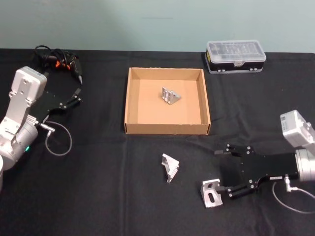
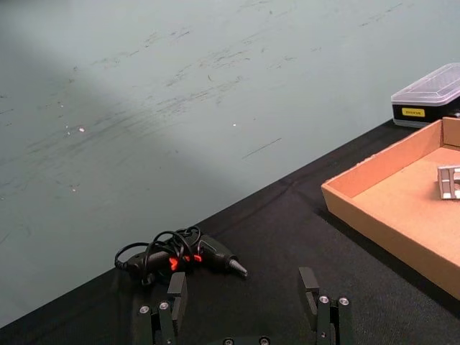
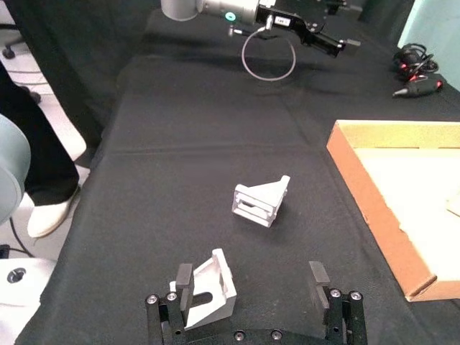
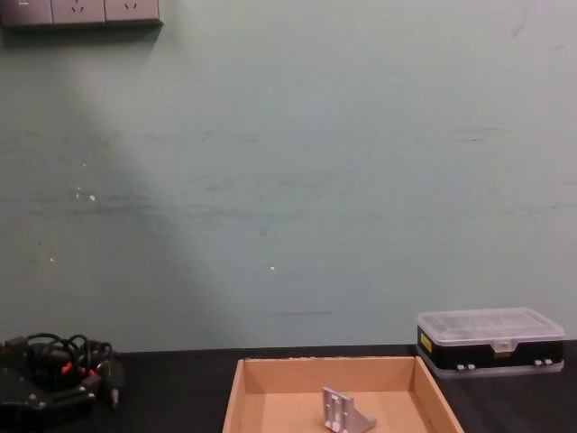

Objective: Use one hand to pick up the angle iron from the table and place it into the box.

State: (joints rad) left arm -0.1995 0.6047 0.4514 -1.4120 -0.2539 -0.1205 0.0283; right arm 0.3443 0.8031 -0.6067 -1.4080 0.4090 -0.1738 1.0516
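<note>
The right claw (image 1: 222, 173) sits low over the worktop (image 1: 98, 187), jaws spread and empty. The nearest angle iron (image 1: 211, 193) lies beside one finger, apparently off-centre. Centre the claw over it, grip across the flat flanges, then lift above the box (image 1: 166, 129) wall. The left claw (image 1: 75, 98) is parked at far left, jaws apart.

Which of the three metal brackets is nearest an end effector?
The angle iron beside the open right end effector. The middle angle iron lies apart on the table; the third angle iron sits inside the box.
</note>
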